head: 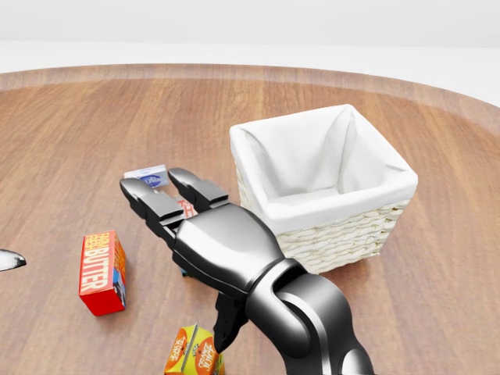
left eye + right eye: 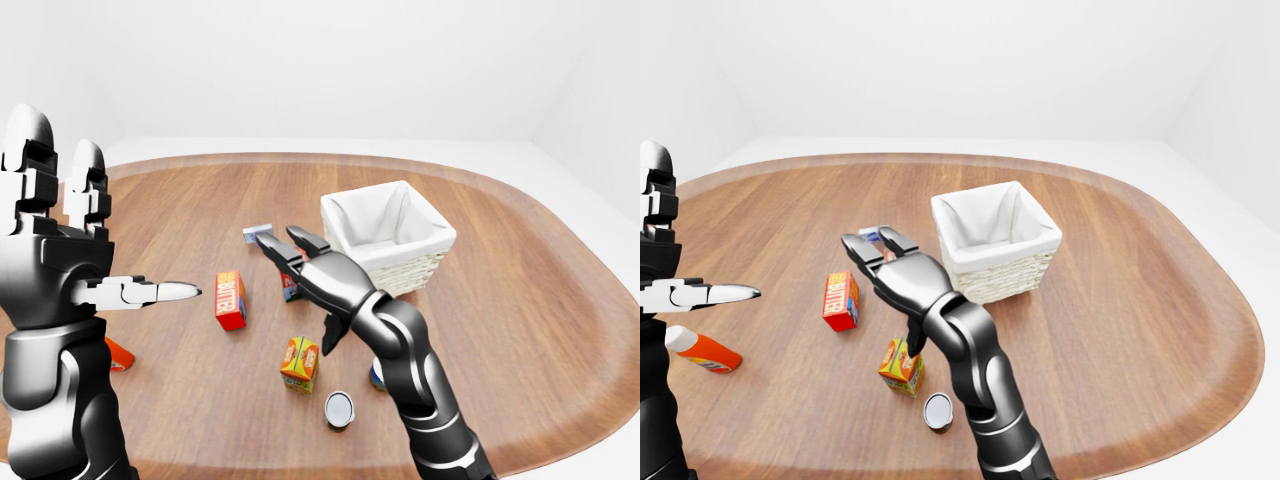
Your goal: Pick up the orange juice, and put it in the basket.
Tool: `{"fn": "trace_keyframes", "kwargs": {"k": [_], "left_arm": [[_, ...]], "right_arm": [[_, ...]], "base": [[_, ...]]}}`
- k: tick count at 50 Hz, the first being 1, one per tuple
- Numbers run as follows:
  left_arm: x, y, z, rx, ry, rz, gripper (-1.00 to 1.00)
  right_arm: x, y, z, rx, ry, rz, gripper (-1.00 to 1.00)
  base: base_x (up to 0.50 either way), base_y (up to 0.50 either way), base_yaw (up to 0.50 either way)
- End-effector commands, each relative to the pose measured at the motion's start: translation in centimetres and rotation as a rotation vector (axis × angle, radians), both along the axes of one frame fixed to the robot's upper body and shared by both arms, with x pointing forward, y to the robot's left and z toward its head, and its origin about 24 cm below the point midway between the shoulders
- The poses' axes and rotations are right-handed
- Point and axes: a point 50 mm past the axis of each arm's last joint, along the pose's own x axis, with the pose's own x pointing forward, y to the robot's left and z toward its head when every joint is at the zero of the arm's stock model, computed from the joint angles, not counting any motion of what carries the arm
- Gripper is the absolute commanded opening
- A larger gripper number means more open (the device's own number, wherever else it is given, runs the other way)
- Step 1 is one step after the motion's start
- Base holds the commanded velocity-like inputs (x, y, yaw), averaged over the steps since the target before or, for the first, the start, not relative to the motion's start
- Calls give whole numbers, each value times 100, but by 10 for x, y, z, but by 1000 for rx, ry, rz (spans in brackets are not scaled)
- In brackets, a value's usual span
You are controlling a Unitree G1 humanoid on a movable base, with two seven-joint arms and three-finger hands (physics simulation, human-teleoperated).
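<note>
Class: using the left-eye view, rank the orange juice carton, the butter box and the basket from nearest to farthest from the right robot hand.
From the right robot hand:
1. Orange juice carton, just below it.
2. Butter box, to its left.
3. Basket, upper right; close to the butter box's rank, hard to call.

Bright, even light fills all views, crisp throughout with no blur. Soft highlights gleam on the right hand [image 1: 205, 234]; shadows under objects are faint.

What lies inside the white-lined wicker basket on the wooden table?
The white-lined wicker basket shows only its white cloth lining; no carton is visible inside. Its near inner wall is hidden by the rim. The orange juice carton stands on the table, below the open right hand.
</note>
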Motion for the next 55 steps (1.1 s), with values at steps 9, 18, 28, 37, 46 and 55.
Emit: {"fn": "trace_keyframes", "kwargs": {"k": [9, 18, 28, 37, 46, 55], "left_arm": [[0, 0, 0, 0, -1, 0, 100], [0, 0, 0, 0, -1, 0, 100], [0, 0, 0, 0, -1, 0, 100], [0, 0, 0, 0, -1, 0, 100], [6, 1, -6, -7, 34, -1, 100], [2, 1, -3, -6, 15, -1, 100]], "right_arm": [[-3, 5, -40, -29, 110, -18, 100], [-3, 10, -52, -33, 141, -19, 100], [-1, 14, -67, -32, 175, -29, 100], [0, 17, -79, -40, 201, -37, 100], [1, 19, -88, -43, 220, -44, 100], [3, 22, -93, -33, 235, -47, 100]], "base": [[0, 0, 0], [0, 0, 0], [0, 0, 0], [0, 0, 0], [0, 0, 0], [0, 0, 0]]}}
